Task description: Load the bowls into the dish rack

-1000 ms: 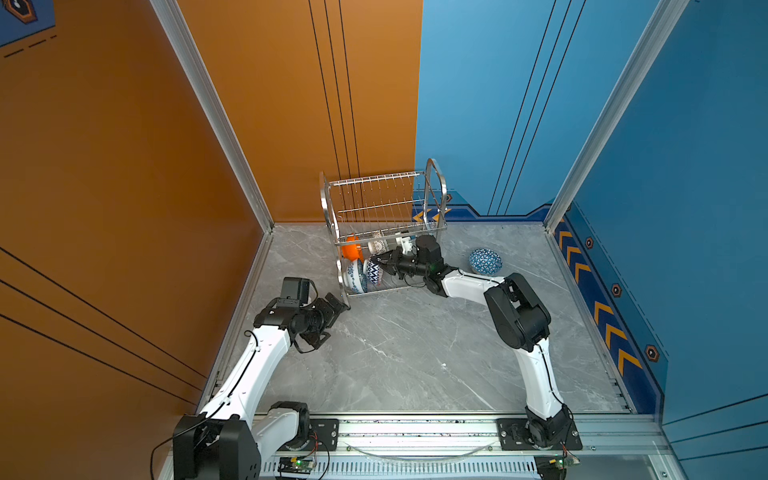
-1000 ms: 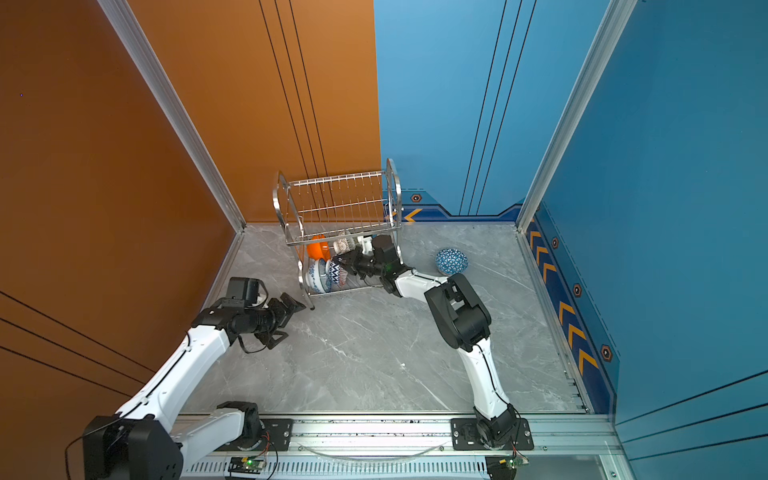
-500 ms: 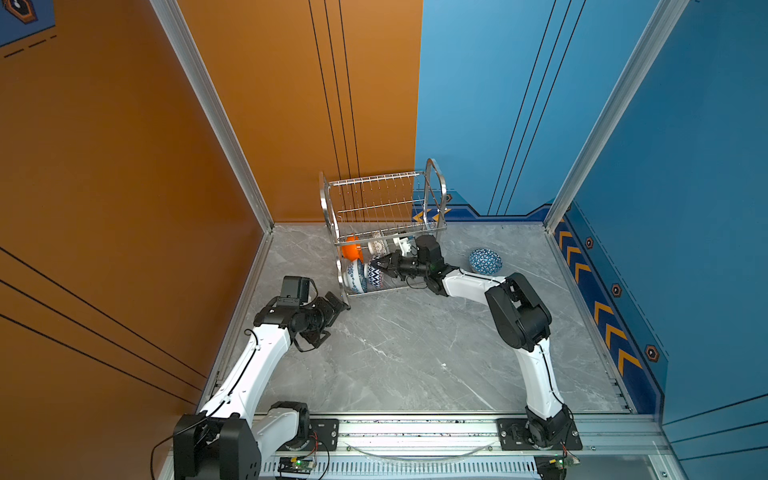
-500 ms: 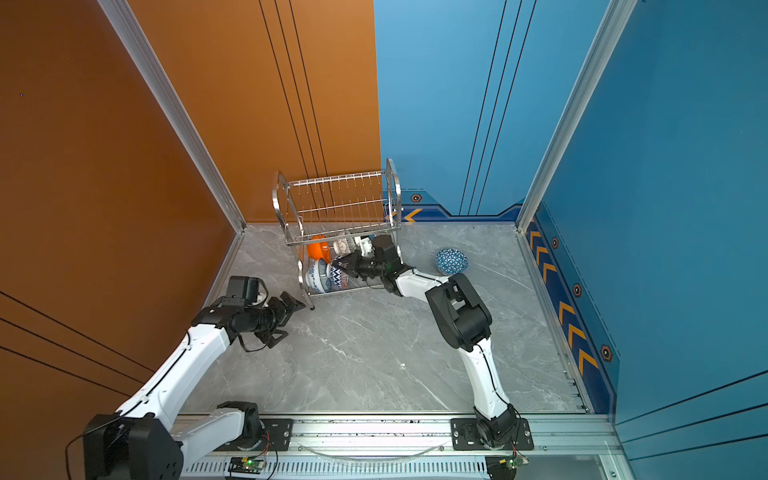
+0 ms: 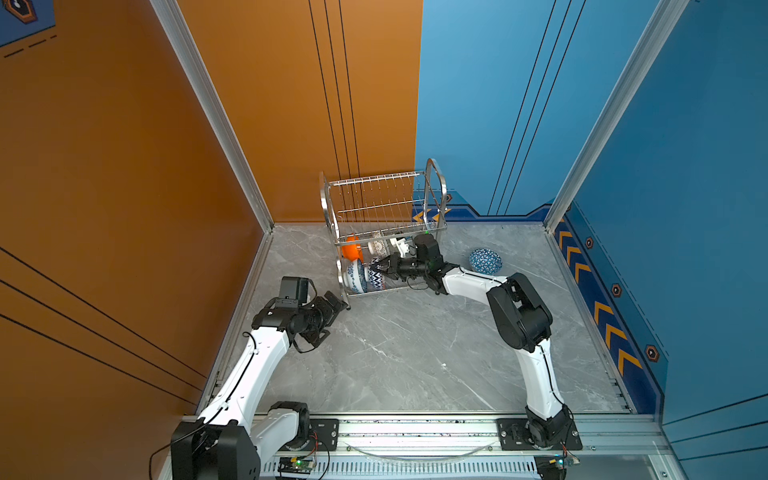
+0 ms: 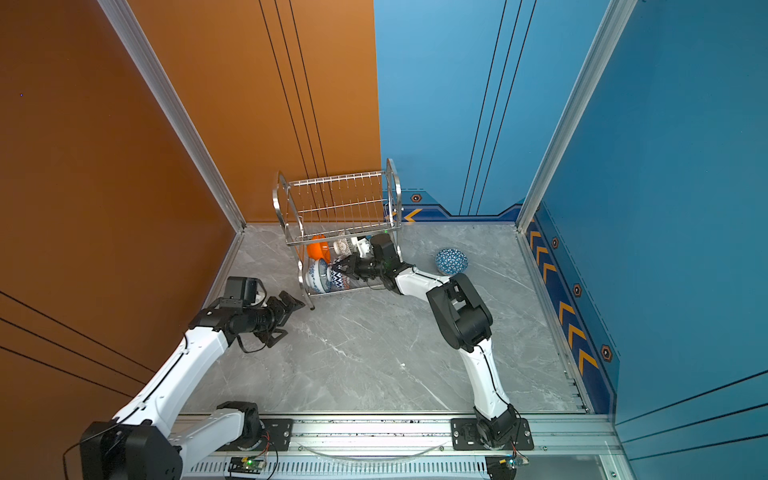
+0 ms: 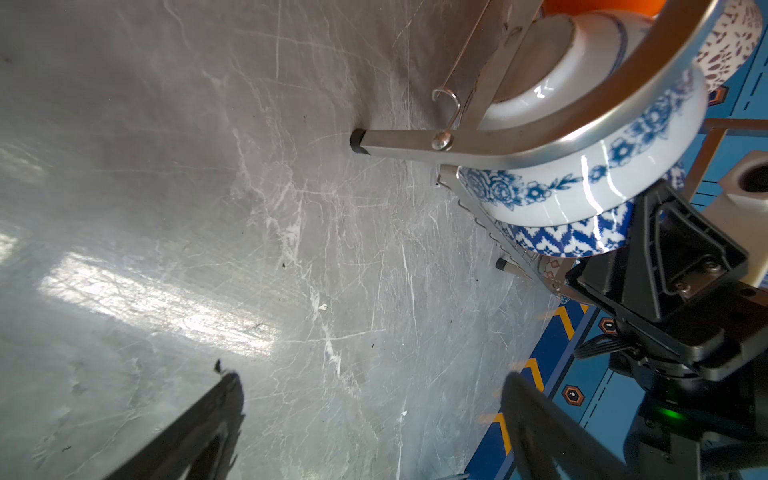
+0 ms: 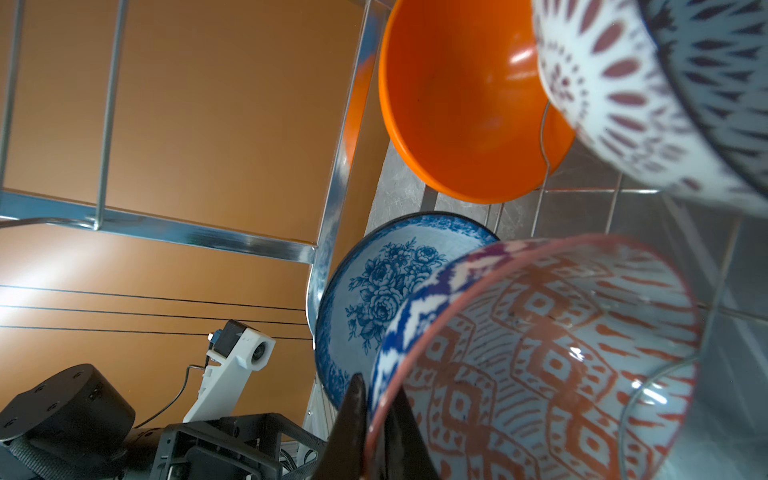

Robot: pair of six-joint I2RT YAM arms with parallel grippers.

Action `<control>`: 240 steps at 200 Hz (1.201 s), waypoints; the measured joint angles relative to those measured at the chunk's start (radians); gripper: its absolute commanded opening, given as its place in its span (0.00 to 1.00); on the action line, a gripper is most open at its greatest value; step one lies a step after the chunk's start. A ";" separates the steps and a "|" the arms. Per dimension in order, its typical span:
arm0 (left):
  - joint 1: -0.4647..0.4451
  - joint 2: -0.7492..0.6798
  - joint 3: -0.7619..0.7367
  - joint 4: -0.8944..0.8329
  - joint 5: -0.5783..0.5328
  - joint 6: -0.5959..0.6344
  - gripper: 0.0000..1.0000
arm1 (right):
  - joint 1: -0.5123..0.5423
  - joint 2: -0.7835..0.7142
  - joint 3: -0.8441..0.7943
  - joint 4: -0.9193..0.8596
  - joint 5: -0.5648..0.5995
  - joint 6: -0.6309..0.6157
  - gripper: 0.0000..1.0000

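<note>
The dish rack (image 5: 374, 195) stands at the back of the table. On its lower shelf, in both top views, are a plain orange bowl (image 5: 351, 249), a white lattice bowl (image 5: 378, 247) and a blue floral bowl (image 5: 356, 276). My right gripper (image 8: 376, 399) reaches into that shelf, shut on the rim of the orange-white geometric bowl (image 8: 540, 353), which stands on edge against the floral bowl (image 8: 382, 282). A blue-white triangle bowl (image 5: 485, 260) sits on the table right of the rack. My left gripper (image 7: 370, 380) hangs open and holds nothing, beside the rack's front left foot (image 7: 359, 141).
The rack's upper tier (image 6: 340, 199) holds nothing. Orange and blue walls close in the grey marble table (image 5: 415, 353) at the back and sides. The right arm's elbow (image 5: 519, 316) stands over the table's right half.
The right gripper has edged slightly toward the table's front with the geometric bowl. The left arm has not moved.
</note>
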State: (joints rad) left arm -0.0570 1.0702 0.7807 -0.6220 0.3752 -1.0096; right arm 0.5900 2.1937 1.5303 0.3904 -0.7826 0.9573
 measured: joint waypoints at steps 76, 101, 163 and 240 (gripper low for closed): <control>0.000 -0.044 -0.016 0.000 0.000 -0.004 0.98 | 0.006 -0.019 -0.031 -0.042 0.003 -0.003 0.33; -0.001 -0.062 -0.029 0.000 0.000 -0.007 0.98 | 0.006 -0.036 -0.055 -0.045 0.013 0.009 0.38; -0.014 -0.088 -0.048 -0.003 0.000 -0.011 0.98 | 0.011 -0.100 -0.133 -0.048 0.035 0.037 0.45; -0.029 -0.099 -0.062 -0.003 -0.005 -0.019 0.98 | 0.018 -0.172 -0.171 -0.047 0.055 0.045 0.61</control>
State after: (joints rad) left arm -0.0864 0.9714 0.7189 -0.6254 0.3702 -1.0283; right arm 0.6079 2.0220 1.3598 0.3435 -0.7280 1.0019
